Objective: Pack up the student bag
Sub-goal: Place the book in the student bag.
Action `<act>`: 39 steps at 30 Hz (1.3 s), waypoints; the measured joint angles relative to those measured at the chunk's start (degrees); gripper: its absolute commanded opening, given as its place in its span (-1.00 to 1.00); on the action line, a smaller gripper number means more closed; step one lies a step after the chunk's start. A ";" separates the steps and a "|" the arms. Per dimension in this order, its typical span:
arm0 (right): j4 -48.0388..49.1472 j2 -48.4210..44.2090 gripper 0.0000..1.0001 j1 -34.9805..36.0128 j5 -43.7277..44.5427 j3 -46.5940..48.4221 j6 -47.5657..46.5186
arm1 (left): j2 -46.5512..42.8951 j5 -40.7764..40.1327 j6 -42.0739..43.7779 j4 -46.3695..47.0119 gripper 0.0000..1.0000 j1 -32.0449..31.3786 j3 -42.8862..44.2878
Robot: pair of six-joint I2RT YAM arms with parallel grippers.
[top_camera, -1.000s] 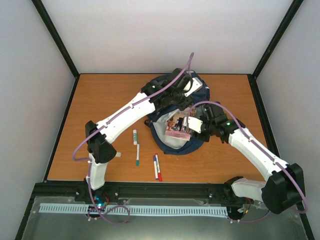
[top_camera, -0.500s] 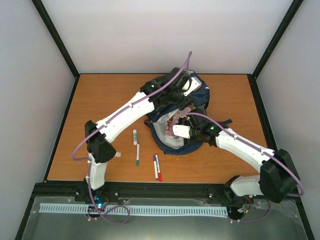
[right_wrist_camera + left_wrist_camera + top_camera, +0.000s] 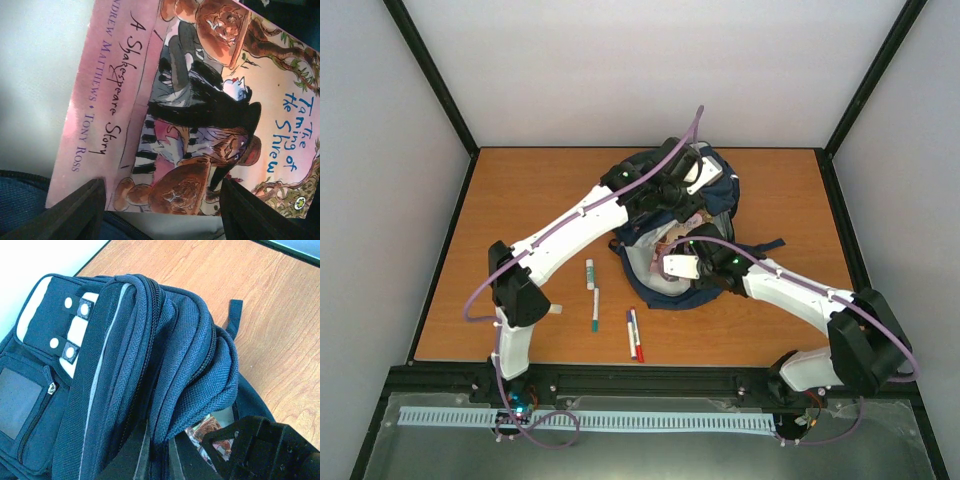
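Nearby, pens (image 3: 634, 336) lie near the student bag (image 3: 724, 196) (book (image 3: 200, 100) inside).

White-striped navy student bag (image 3: 165, 340); pink illustrated book (image 3: 175, 100); orange wood-grain table (image 3: 520, 200).

Wood-grain surface (image 3: 520, 200). Four pens lie toward its near edge: a white marker (image 3: 590, 274), with a green-tipped pen (image 3: 595, 310) just nearer than it. To their right, a blue pen (image 3: 631, 331) and a red pen (image 3: 638, 340) lie side by side. Book (image 3: 150, 100), pink cover up, title "The Taming of the Shrew".
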 measured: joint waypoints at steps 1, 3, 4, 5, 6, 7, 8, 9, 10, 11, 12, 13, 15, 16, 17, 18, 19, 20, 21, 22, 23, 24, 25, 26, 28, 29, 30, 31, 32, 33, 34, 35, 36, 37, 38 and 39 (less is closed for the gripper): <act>0.37 0.13 0.29 0.00 0.59 0.07 -0.28 | -0.11 0.04 0.00 0.11 -0.98 0.00 -0.26; 0.11 0.59 0.33 -0.04 1.16 0.74 -0.46 | -0.35 0.09 0.00 0.22 -0.98 0.00 -0.70; -0.90 0.79 0.38 -0.07 0.76 1.64 -0.31 | -0.57 0.09 0.00 0.28 -0.98 0.00 -0.94; -1.92 0.79 0.45 -0.07 -0.04 2.54 -0.07 | -0.72 0.09 0.00 0.33 -0.98 0.00 -1.09; -2.91 0.74 0.50 -0.04 -0.92 3.43 0.37 | -0.87 0.09 0.00 0.37 -0.98 0.00 -1.20; -4.15 0.66 0.56 0.00 -2.16 4.63 0.55 | -1.05 0.07 0.00 0.52 -0.98 0.00 -1.40; -4.76 0.48 0.58 0.07 -3.04 5.35 0.94 | -1.18 0.07 0.00 0.57 -0.98 0.00 -1.51; -5.38 0.02 0.59 0.22 -4.11 5.84 1.01 | -1.33 0.07 0.02 0.66 -0.99 0.00 -1.73; -5.77 -0.33 0.60 0.39 -4.70 5.95 1.29 | -1.51 0.07 0.02 0.70 -0.98 0.00 -1.92; -6.29 -0.70 0.60 0.66 -5.05 5.95 1.40 | -1.64 0.07 0.02 0.79 -0.99 0.00 -2.10; -6.73 -0.90 0.60 0.94 -5.27 5.95 1.42 | -1.70 0.07 0.02 0.83 -0.98 0.00 -2.16; -6.88 -0.94 0.60 1.22 -5.25 5.86 1.51 | -1.73 0.07 0.02 0.90 -0.99 0.00 -2.16; -6.54 -0.94 0.60 1.66 -4.83 5.14 1.55 | -1.73 0.04 0.02 0.98 -0.98 0.00 -2.23; -6.40 -0.94 0.60 1.79 -4.52 4.55 1.53 | -1.73 0.04 0.02 1.01 -0.98 0.00 -2.32; -6.38 -0.90 0.61 1.90 -4.24 4.09 1.53 | -1.73 0.07 0.02 1.01 -0.98 0.02 -2.32; -6.19 -0.85 0.65 2.05 -3.72 3.48 1.51 | -1.73 0.04 0.02 1.05 -0.99 0.04 -2.36; -5.97 -0.74 0.67 2.32 -3.06 2.97 1.53 | -1.73 0.04 0.02 1.07 -0.98 0.04 -2.40; -5.46 -0.55 0.71 2.64 -2.21 2.38 1.46 | -1.73 0.04 0.02 1.07 -0.98 0.04 -2.43; -4.83 -0.31 0.71 2.97 -1.40 1.95 1.53 | -1.73 0.04 0.04 1.09 -0.98 0.04 -2.43; -3.80 -0.07 0.71 3.37 -0.26 1.31 1.40 | -1.73 0.04 0.04 1.09 -0.98 0.04 -2.43; -2.99 0.15 0.69 3.63 0.61 0.79 1.22 | -1.73 0.04 0.07 1.09 -0.98 0.04 -2.43; -2.10 0.37 0.67 3.85 1.73 0.26 1.07 | -1.73 0.04 0.09 1.11 -0.99 0.04 -2.43; -0.94 0.63 0.64 3.91 2.86 -0.22 0.90 | -1.73 0.04 0.09 1.11 -0.98 0.04 -2.43; 0.04 0.87 0.61 3.93 3.91 -0.59 0.63 | -1.73 0.04 0.11 1.11 -0.98 0.04 -2.43; 2.14 1.27 0.55 3.91 6.16 -0.98 -0.07 | -1.73 0.07 0.22 1.11 -0.98 0.04 -2.43; 3.39 1.49 0.51 3.80 7.30 -0.98 -0.44 | -1.73 0.07 0.33 1.11 -0.98 0.04 -2.43; 4.39 1.70 0.46 3.63 8.15 -0.85 -0.79 | -1.73 0.07 0.39 1.11 -0.98 0.04 -2.43; 5.16 2.01 0.43 3.34 8.81 -0.50 -1.16 | -1.73 0.07 0.44 1.11 -0.98 0.04 -2.43; 5.62 2.38 0.41 3.02 9.33 0.02 -1.46 | -1.73 0.07 0.46 1.09 -0.98 0.04 -2.43; 6.14 2.89 0.40 2.49 9.81 0.79 -1.66 | -1.73 0.07 0.46 1.11 -0.98 0.04 -2.43; 6.64 3.50 0.39 1.81 10.21 1.79 -1.79 | -1.73 0.09 0.48 1.11 -0.98 0.04 -2.47; 7.28 4.13 0.38 0.96 10.47 2.89 -1.79 | -1.73 0.09 0.48 1.16 -0.98 0.04 -2.56; 7.74 4.50 0.37 0.35 10.62 3.63 -1.75 | -1.73 0.17 0.48 1.27 -0.98 0.04 -2.71; 8.41 4.90 0.35 -0.22 10.82 4.22 -1.55 | -1.73 0.15 0.46 1.57 -0.98 0.04 -2.82; 8.98 5.42 0.34 -0.72 10.88 4.55 -1.18 | -1.81 0.26 0.48 2.01 -0.98 0.04 -2.89; 9.60 5.97 0.33 -0.92 11.08 4.74 -0.90 | -1.97 0.31 0.46 2.21 -0.98 0.26 -3.15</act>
